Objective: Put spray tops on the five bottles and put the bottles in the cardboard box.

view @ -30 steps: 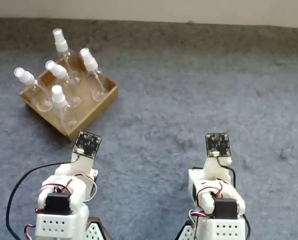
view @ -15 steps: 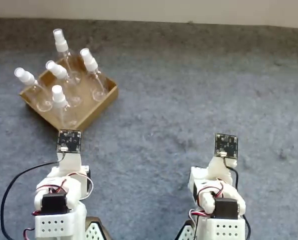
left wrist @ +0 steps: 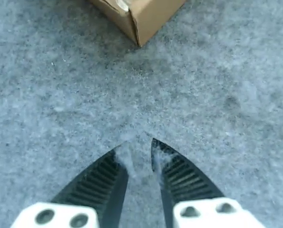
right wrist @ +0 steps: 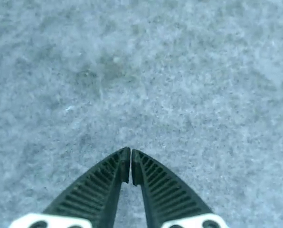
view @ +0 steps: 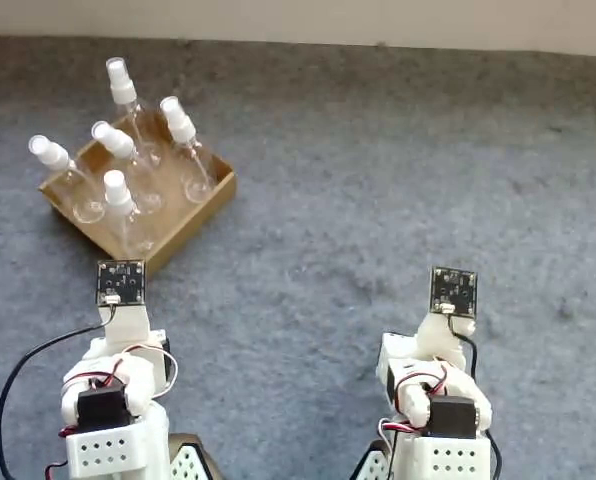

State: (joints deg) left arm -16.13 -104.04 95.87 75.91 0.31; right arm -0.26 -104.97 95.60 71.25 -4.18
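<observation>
All five bottles (view: 121,200) (each fitted with a spray top) are seen standing in the cardboard box (view: 196,222) at the far left. The left gripper (left wrist: 140,146) is held just near of the box's corner, jaws slightly parted. The right gripper (right wrist: 131,164) is held over grey carpet (view: 378,180), jaws pressed together.

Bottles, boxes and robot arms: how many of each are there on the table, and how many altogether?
Bottles with spray tops: 5
Cardboard box: 1
Robot arms: 2
Total: 8
</observation>
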